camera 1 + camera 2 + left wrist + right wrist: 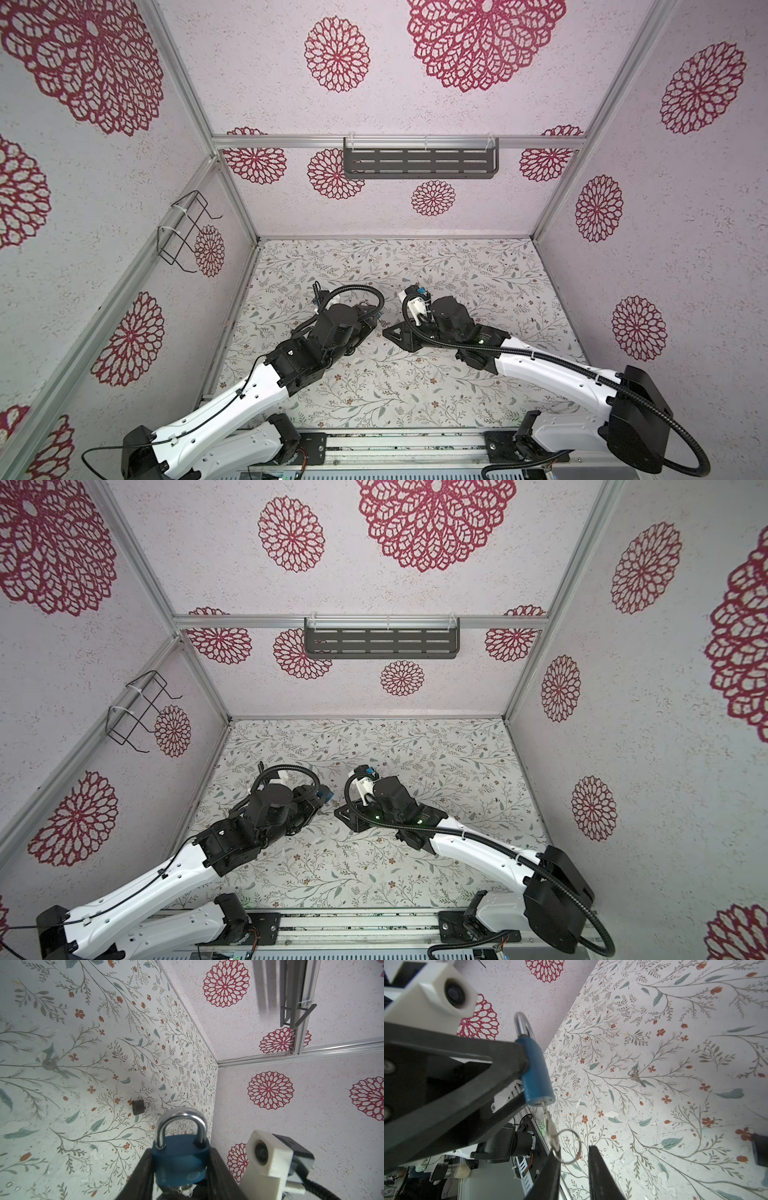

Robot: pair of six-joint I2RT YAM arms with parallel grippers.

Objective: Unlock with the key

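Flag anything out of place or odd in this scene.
The silver ringed key hangs from the keyhole of the blue steel-shackled padlock, ungripped: the right gripper has its jaws apart. A second silver key lies loose on the chipped floral table.

The left arm (232,399) and the right arm (540,370), white with black joints, reach in from the near corners and meet over the middle of the floral table (478,266). The left tool (375,322) and the right tool (390,331) point at each other, tips close together. Both are largely hidden under their wrists, and anything between them is too small to tell. A dark slotted shelf (419,163) hangs on the back wall, and a wire basket (183,232) on the left wall.
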